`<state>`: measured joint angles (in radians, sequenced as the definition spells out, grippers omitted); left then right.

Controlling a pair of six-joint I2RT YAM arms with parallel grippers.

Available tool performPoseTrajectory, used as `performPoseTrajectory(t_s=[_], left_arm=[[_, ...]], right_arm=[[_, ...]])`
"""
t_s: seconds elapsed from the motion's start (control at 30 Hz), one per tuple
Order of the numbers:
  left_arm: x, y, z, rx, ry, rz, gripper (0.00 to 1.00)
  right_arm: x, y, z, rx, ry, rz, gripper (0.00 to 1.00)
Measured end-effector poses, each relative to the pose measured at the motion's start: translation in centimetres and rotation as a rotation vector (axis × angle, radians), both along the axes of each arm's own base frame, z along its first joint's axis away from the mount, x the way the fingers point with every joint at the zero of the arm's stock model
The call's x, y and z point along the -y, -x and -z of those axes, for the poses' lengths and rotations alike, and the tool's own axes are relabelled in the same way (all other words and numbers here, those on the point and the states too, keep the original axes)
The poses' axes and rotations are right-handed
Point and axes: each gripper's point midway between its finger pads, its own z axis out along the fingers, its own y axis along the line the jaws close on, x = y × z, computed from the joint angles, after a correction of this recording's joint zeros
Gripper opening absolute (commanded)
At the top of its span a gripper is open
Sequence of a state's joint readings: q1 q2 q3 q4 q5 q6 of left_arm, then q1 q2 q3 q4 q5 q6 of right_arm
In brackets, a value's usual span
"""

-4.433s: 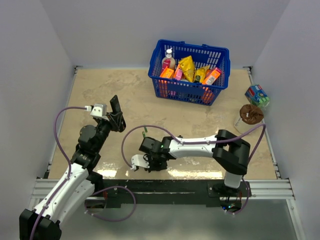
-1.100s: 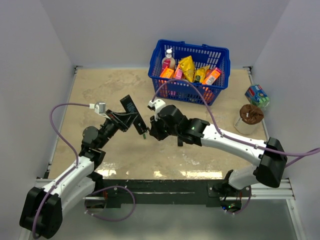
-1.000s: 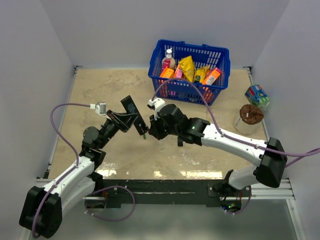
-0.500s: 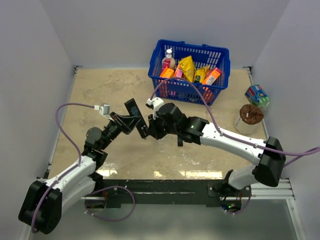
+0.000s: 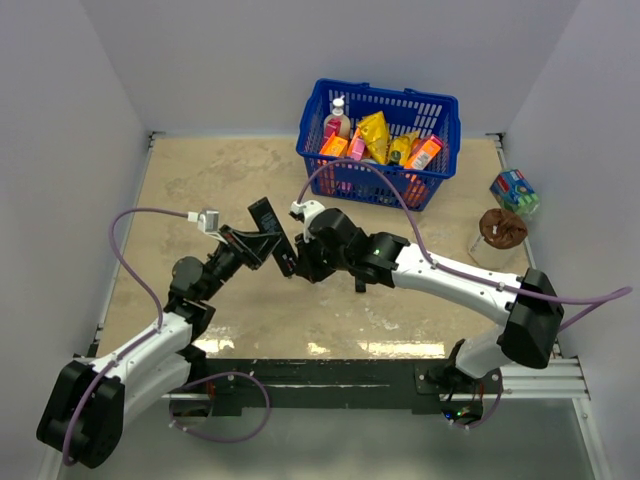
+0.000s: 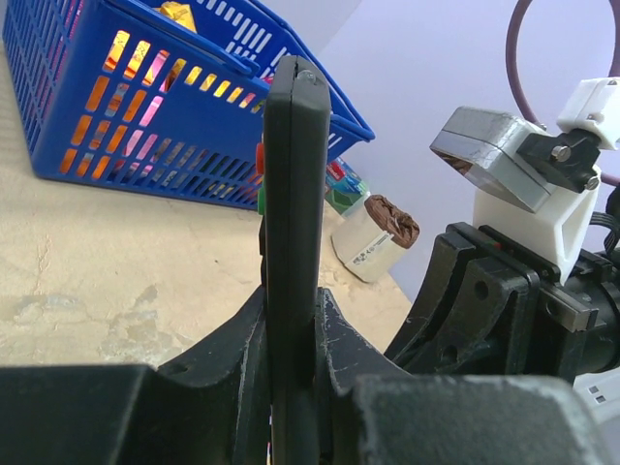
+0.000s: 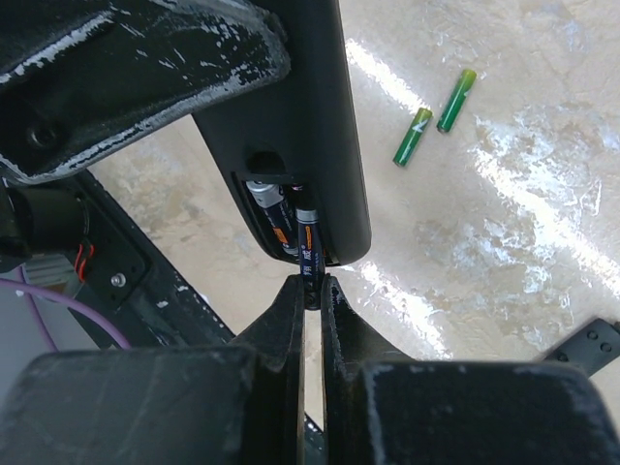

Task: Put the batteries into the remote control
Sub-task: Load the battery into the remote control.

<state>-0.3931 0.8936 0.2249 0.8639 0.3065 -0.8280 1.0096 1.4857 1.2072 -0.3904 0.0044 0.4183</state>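
My left gripper (image 5: 260, 246) is shut on the black remote control (image 5: 268, 226) and holds it tilted above the table; in the left wrist view the remote (image 6: 291, 194) stands edge-on between the jaws of the left gripper (image 6: 291, 302). My right gripper (image 7: 312, 287) is shut on the end of a dark battery (image 7: 308, 250), whose other end sits in the remote's (image 7: 300, 116) open compartment beside a second dark battery (image 7: 272, 208). Two green batteries (image 7: 412, 137) (image 7: 456, 100) lie on the table below. In the top view the right gripper (image 5: 291, 262) meets the remote's lower end.
A blue basket (image 5: 378, 180) of packets stands at the back; it also shows in the left wrist view (image 6: 107, 145). A brown-lidded cup (image 5: 500, 230) and a blue-green box (image 5: 514, 190) stand at the right edge. The cup also shows in the left wrist view (image 6: 373, 237).
My right arm came up from the table's front to the remote with a battery. In the last second it edged left, staying shut at the remote's lower end. The left arm shifted slightly.
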Motion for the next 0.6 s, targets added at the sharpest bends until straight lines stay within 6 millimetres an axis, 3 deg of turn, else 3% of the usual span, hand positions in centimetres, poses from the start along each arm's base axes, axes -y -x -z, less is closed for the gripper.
performPoseTrajectory(t_s=[0.6], left_arm=[[0.9, 0.6, 1.0, -0.059, 0.062, 0.015, 0.0]], right_arm=[[0.5, 0.5, 0.3, -0.032, 0.022, 0.017, 0.0]])
